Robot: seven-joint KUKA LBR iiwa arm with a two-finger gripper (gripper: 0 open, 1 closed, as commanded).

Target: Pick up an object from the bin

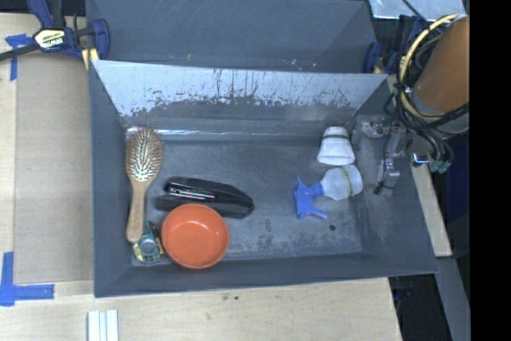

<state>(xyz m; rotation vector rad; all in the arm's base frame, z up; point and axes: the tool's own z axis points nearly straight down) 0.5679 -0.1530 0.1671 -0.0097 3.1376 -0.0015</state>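
Two things, perhaps a white cup (pixel 336 146) and spray bottle (pixel 338 184), lie beside the gripper (pixel 386 180); grip unreadable.

So the pincer (pixel 386 172) hangs at 3 o'clock in the bin (pixel 239 36), over the sloped side wall, just beside a white spray bottle (pixel 342 183) with a blue trigger. A white cap (pixel 336 146) lies at the bottle's 12. Well apart, around 9, is a hairbrush (pixel 142 172), with a black stapler (pixel 209 197) and an orange bowl (pixel 195 235) right against it.
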